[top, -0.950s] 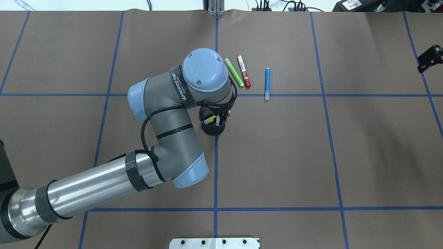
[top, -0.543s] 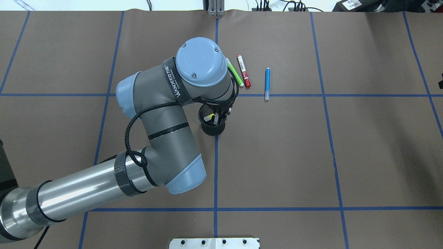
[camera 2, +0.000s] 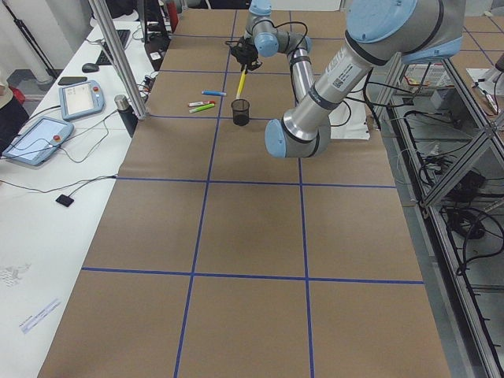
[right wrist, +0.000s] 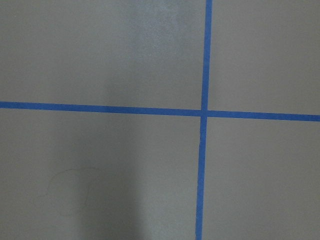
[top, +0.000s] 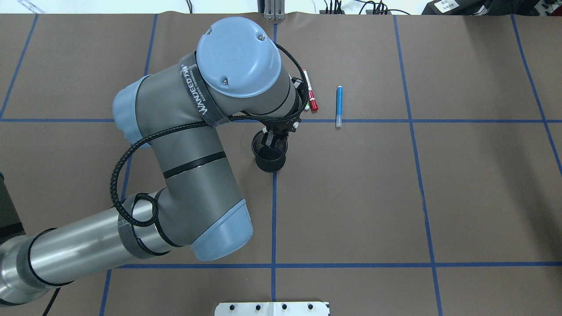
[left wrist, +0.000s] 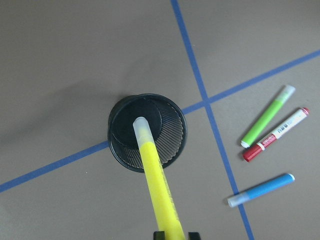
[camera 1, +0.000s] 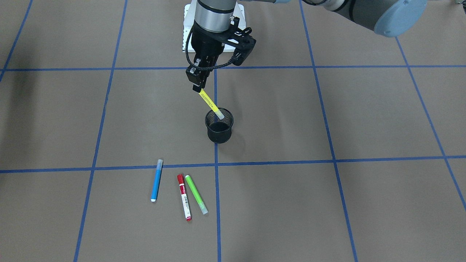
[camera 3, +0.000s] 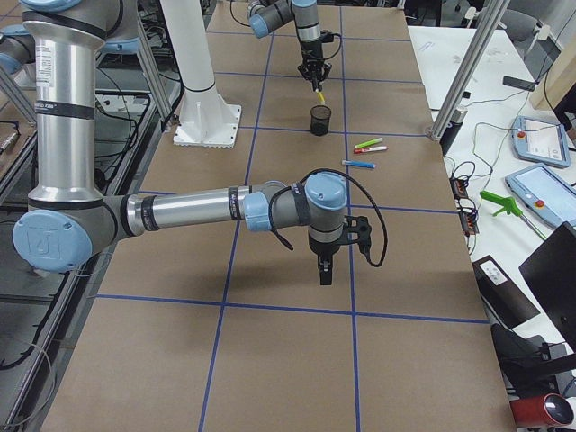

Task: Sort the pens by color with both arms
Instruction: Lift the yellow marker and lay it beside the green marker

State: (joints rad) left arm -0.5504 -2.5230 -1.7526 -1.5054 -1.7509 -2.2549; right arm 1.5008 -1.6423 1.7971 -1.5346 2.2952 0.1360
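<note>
At the left gripper (camera 1: 198, 87): jaws clamped on the upper end of the yellow pen (camera 1: 209, 102). Holds it slanting down, translucent capped tip over the mouth of the black mesh cup (camera 1: 219, 130); above or below the rim, cannot tell. Inside the cup, a dark solid floor. Slim pen, bright yellow barrel with small dark print. Past the cup on the brown table (camera 1: 327, 203), lying flat: lime green pen (camera 1: 196, 194) just beside red-capped white pen (camera 1: 184, 198), blue pen (camera 1: 156, 180) near them, apart. At the right gripper (camera 3: 325, 273), well apart, low over the table: jaws open or closed, cannot tell.
</note>
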